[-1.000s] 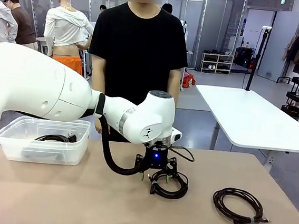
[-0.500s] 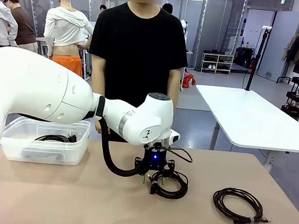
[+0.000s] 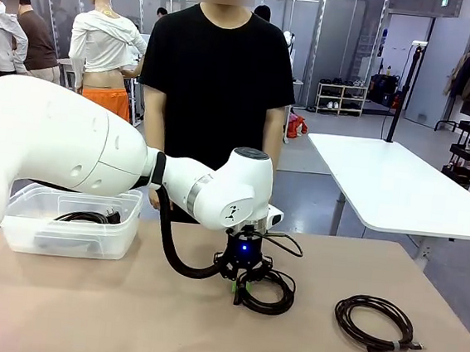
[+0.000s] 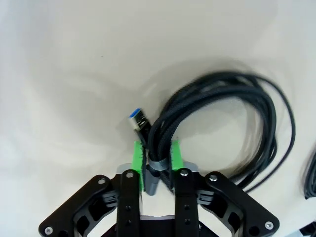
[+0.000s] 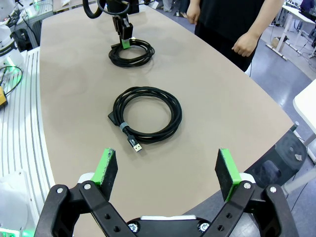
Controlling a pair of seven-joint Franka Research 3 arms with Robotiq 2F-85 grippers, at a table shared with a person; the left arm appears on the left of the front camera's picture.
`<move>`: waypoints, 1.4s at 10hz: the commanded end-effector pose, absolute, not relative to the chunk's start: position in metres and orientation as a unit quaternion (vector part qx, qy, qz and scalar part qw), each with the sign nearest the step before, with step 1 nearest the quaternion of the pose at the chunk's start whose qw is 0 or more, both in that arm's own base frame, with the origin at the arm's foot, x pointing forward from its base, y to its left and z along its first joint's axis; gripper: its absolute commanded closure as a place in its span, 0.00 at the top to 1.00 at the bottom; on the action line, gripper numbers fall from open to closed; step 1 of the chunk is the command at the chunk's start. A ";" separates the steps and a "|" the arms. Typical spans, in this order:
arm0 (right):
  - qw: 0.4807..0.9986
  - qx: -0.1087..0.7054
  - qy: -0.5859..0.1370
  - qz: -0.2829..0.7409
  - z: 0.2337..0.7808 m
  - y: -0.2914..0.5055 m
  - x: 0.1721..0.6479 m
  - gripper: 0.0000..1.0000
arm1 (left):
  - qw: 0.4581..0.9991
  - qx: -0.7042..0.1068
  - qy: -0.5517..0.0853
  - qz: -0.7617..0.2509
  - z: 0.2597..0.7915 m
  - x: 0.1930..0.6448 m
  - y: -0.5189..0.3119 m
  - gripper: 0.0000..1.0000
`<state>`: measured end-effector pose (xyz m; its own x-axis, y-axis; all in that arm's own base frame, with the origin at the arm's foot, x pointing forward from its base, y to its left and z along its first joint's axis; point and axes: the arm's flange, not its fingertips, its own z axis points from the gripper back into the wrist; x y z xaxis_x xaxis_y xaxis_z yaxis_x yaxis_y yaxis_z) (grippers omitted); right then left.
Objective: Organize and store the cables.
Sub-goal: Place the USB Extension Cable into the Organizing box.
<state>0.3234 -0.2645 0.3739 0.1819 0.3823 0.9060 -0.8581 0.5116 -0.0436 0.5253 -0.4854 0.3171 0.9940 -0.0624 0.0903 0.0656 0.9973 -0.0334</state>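
Progress, as I judge it, stands at about one in three. The first cable (image 3: pixel 88 216) lies coiled inside the clear box (image 3: pixel 13 234) at the left of the front view, so that one looks stored. Two coils remain out on the table (image 3: pixel 122 315).

The middle cable (image 3: pixel 272 296) sits low in the centre of the frame, flat on the tabletop and, as far as I can tell, not yet lifted. The left gripper (image 4: pixel 157 163) stands over its near-left edge with the green pads clamped on the bunched strands. In the left wrist view the pinched bundle runs straight up from the pads. Its blue-tipped plug (image 4: pixel 138 120) points toward the upper left of that frame, and the loop spreads toward the right side.

The third cable (image 3: pixel 373 321) rests untouched at the lower right of the front view. It is an oval lying flat, its long axis running left to right, with the banded plug ends trailing toward the lower right corner. In the right wrist view its metal plug (image 5: pixel 134 145) points toward the bottom of the frame. The right gripper (image 5: pixel 167 168) hangs well short of that coil, jaws wide apart and holding nothing.

Left to do, in my estimate: carry the clamped coil to the box, then fetch the last one.
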 end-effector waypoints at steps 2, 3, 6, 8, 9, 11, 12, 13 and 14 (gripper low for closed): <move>0.735 0.249 -0.476 0.414 0.378 -0.262 0.324 1.00 | 0.997 -0.020 -0.053 -0.049 0.338 0.516 -0.481 0.00; 0.735 0.249 -0.476 0.414 0.378 -0.262 0.324 1.00 | 0.995 -0.025 -0.069 -0.063 0.362 0.506 -0.473 0.00; 0.735 0.249 -0.476 0.414 0.378 -0.262 0.324 1.00 | 0.991 -0.027 -0.091 -0.096 0.419 0.485 -0.429 0.00; 0.735 0.249 -0.476 0.414 0.378 -0.262 0.324 1.00 | 0.988 -0.026 -0.103 -0.109 0.432 0.475 -0.410 0.00; 0.735 0.249 -0.476 0.414 0.378 -0.262 0.324 1.00 | 0.986 -0.023 -0.113 -0.117 0.439 0.467 -0.401 0.00; 0.735 0.249 -0.476 0.414 0.378 -0.262 0.324 1.00 | 0.982 -0.025 -0.138 -0.124 0.441 0.460 -0.398 0.00; 0.735 0.249 -0.476 0.414 0.378 -0.262 0.324 1.00 | 0.989 -0.018 -0.106 -0.104 0.446 0.476 -0.407 0.00; 0.735 0.249 -0.476 0.414 0.378 -0.262 0.324 1.00 | 0.989 -0.018 -0.106 -0.104 0.446 0.476 -0.407 0.00; 0.735 0.249 -0.476 0.414 0.378 -0.262 0.324 1.00 | 0.989 -0.018 -0.106 -0.104 0.446 0.476 -0.407 0.00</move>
